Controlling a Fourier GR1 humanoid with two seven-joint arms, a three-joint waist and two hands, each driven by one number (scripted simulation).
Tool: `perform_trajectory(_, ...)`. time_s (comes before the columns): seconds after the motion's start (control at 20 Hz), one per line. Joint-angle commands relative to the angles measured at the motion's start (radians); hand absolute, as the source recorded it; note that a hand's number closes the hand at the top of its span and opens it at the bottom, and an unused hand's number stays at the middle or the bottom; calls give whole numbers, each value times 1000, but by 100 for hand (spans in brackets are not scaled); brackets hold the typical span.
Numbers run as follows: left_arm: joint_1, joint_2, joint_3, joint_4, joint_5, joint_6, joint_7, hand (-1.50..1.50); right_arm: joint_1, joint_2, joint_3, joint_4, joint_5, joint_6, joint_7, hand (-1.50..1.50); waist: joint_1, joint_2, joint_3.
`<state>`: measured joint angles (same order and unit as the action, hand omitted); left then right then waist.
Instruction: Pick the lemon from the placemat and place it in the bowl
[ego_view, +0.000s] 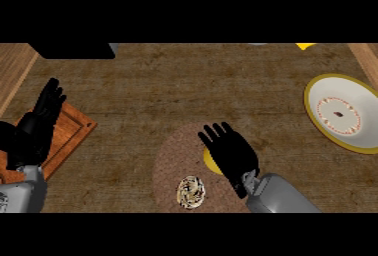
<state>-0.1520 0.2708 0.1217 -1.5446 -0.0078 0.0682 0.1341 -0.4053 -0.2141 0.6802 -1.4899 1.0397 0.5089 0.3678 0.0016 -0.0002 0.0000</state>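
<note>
At far left, item one: left hand (38, 125), fingers straight and pointing up the view, resting open and holding nothing. It shows over a wooden board (70, 131) that lies at an angle against the counter's left side. A dark box (74, 50) sits at the upper left edge, cut off by the view.

Item two, lower middle: placemat (177, 160), brown, woven, oval. Near its lower end lies a small round patterned object (191, 192), pale with dark markings; what it is cannot be told.

Item three, middle: lemon (212, 162), yellow, on the placemat. Only a sliver shows at the left edge of the right hand; the rest is hidden beneath the palm, so its long axis cannot be told.

Item four: right hand (232, 155), black, fingers spread and straight, pointing up and slightly left, not curled round anything. It covers the lemon from above; whether it touches cannot be told. Judged relation: the lemon lies directly under this hand and a little to its left, so this hand is far the nearer, the left hand being well apart. The coming move would seem to call for closing round the fruit where it lies.

Item five, far right: bowl (319, 107), yellow-rimmed, white inside with a red dotted ring, well apart from the placemat, up and to the right of the right hand.

Item six, top right edge: small yellow fragment (305, 46), unidentified.
</note>
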Motion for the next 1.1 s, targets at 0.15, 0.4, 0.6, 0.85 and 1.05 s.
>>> perform_trajectory(0.15,-60,0,34,88,-7,-20,-14,0,36,111,5,60,118,-53,0,-150,-2,1,0)
perform_trajectory(0.4,40,-10,29,-50,-9,-42,22,0,16,136,-75,47,149,31,-15,-150,1,-1,0)
perform_trajectory(0.6,-46,-25,20,10,-24,-22,43,0,5,191,-85,193,132,-22,-93,150,0,0,0)
perform_trajectory(0.85,73,-27,29,-57,-15,-59,-30,0,-78,211,-132,357,159,-106,-207,150,7,0,0)
perform_trajectory(1.05,0,-32,20,-95,-29,-29,89,0,-54,212,-79,460,161,-256,-226,150,10,1,0)
